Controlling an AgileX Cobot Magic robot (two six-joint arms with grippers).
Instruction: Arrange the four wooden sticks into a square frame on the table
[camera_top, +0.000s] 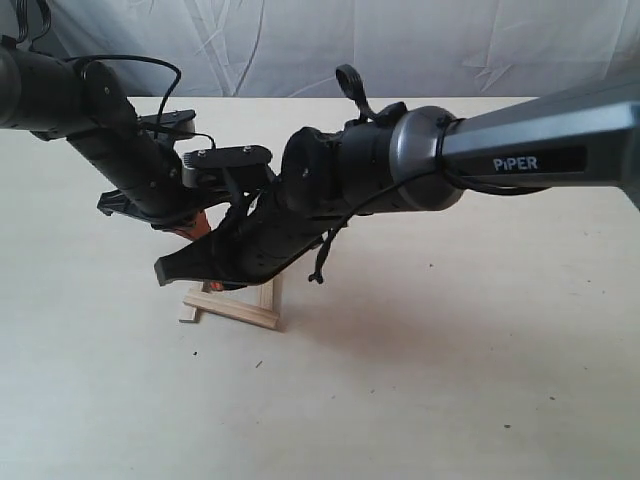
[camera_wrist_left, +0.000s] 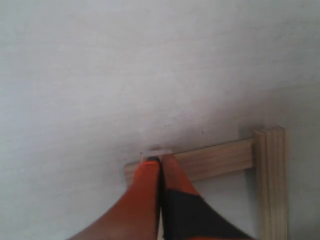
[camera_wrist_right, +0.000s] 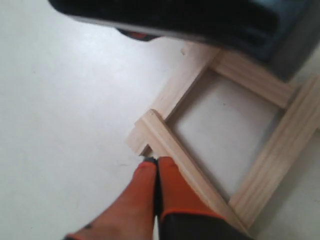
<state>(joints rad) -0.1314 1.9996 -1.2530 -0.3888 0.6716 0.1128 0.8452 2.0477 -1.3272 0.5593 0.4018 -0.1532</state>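
Observation:
The four wooden sticks lie joined as a small square frame (camera_top: 243, 313) on the pale table (camera_top: 450, 360), mostly hidden under both arms in the exterior view. In the right wrist view part of the frame shows, with its near stick (camera_wrist_right: 192, 172) overhanging at the corner. My right gripper (camera_wrist_right: 156, 161) is shut, its tips hovering by the outer side of that stick near the corner. My left gripper (camera_wrist_left: 160, 160) is shut too, its tips resting on one stick (camera_wrist_left: 220, 159) that butts against a crosswise stick (camera_wrist_left: 272, 185).
The two black arms cross low over the frame, the left arm's body (camera_wrist_right: 200, 20) hanging just above the frame's far side. A wrinkled white cloth (camera_top: 400, 45) backs the table. Tiny dark specks (camera_top: 258, 364) dot the surface.

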